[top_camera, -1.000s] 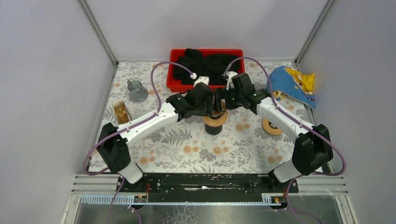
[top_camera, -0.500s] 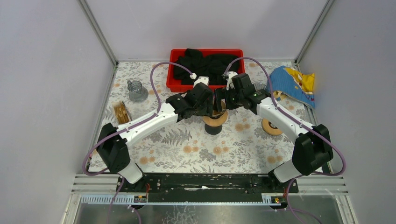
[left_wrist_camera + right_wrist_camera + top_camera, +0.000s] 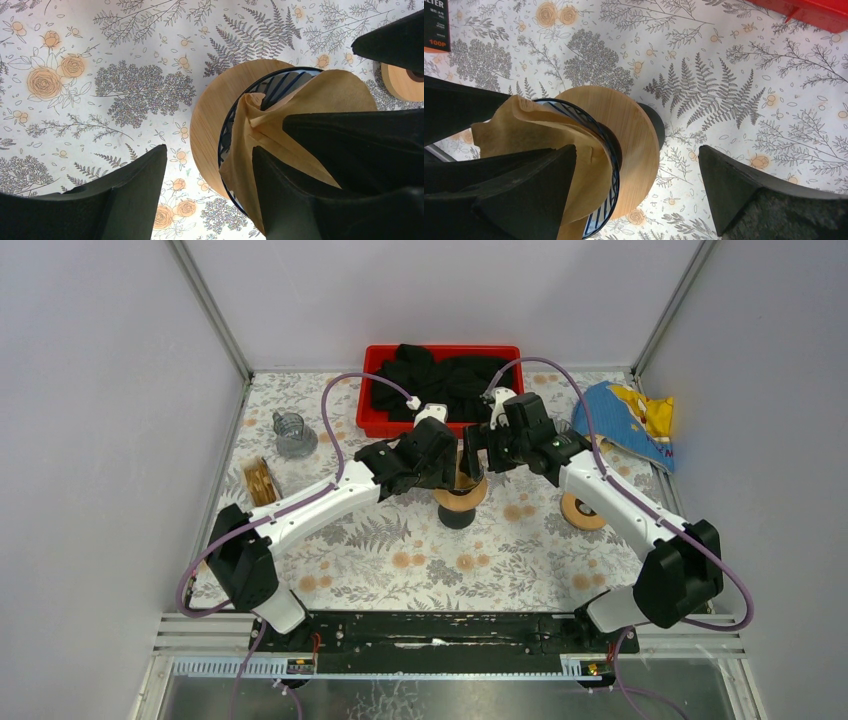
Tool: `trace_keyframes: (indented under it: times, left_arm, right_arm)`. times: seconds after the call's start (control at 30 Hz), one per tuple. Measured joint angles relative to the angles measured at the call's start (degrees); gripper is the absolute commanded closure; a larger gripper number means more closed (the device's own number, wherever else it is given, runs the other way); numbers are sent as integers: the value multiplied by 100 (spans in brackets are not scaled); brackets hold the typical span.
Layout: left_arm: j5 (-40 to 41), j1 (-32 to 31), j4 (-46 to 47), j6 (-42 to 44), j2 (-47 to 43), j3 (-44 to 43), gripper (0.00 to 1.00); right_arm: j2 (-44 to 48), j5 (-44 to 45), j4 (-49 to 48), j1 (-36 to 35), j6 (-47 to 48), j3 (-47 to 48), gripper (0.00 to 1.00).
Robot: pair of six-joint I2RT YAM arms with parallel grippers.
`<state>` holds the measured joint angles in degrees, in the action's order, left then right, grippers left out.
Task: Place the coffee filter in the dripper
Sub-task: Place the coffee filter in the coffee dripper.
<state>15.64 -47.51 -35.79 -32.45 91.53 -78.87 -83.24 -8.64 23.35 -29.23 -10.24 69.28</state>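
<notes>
At table (image 3: 400, 540) centre, filter (image 3: 305, 110) sits mouth-up in dripper (image 3: 636, 120), axis near vertical. Left gripper (image 3: 210, 150) and right gripper (image 3: 636, 150) are spread. Only wrist views show the filter's creases.

Top view: fixed, high behind rig, looks down on whole desk (image 3: 400, 550). Wrist views: close, downward, opposite sides, share dripper (image 3: 210, 115).

On the flower-printed tablecloth (image 3: 400, 550), the wire-cone dripper with a round wooden collar (image 3: 450, 502) stands at the middle. The brown paper coffee filter (image 3: 320, 95) sits in its cone. Taking the dripper as the clock's centre, the red plastic tray (image 3: 373, 422) lies at twelve o'clock, with a black cloth (image 3: 450, 370) in it. The blue and yellow bag (image 3: 630, 420) lies at two, the flat wooden disc (image 3: 580, 512) at three, the oblong pack of paper filters at nine, and the small clear glass (image 3: 293, 432) at ten.
</notes>
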Motion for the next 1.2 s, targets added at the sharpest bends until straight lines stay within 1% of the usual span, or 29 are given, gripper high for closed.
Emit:
trace_keyframes:
  times: [0.2, 0.53, 0.77, 0.9, 1.2]
  left_arm:
    - [2, 2, 0, 0, 0, 0, 29]
    - [0, 37, 2, -4, 0, 2, 29]
    - [-2, 50, 26, -28, -44, 52, 28]
    - [-31, 109, 26, -28, -136, 94, 22]
    - [-306, 352, 299, -101, -507, 267, 20]
  right_arm:
    - [17, 61, 188, 2, 9, 0, 1]
    - [-7, 562, 345, 7, 105, 13, 1]
    - [-74, 544, 365, 4, 146, 81, 1]
    - [-74, 481, 380, 7, 149, 133, 1]
    - [-74, 452, 426, 7, 168, 243, 1]
